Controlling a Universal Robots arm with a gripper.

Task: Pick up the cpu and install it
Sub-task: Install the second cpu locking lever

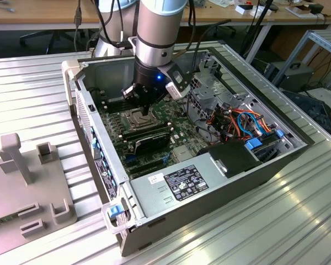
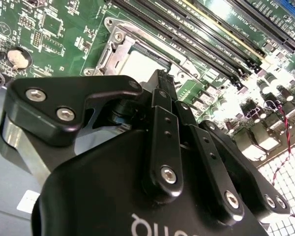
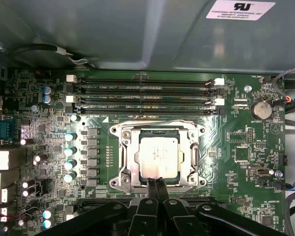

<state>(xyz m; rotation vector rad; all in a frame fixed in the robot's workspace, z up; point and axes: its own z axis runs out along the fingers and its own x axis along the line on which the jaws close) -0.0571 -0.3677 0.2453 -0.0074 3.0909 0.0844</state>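
My claw [image 3: 157,183] is pinched narrow and holds nothing. The chip [image 3: 158,156] lies flat in its socket [image 3: 119,162], just past the claw's tips. I go slow and keep it flat.

The computer case [image 1: 209,182] lies open on the bench [image 1: 33,94]. Inside it, the cpu [image 3: 159,156] sits in the socket [image 3: 119,162] on the motherboard [image 3: 236,147], beside the memory sticks [image 3: 142,91]. The gripper [image 3: 156,183] hangs just above the socket's edge.

silver-grey cpu [image 3: 159,157], green mobo [image 3: 236,142], prob. black RAM [image 3: 142,91]
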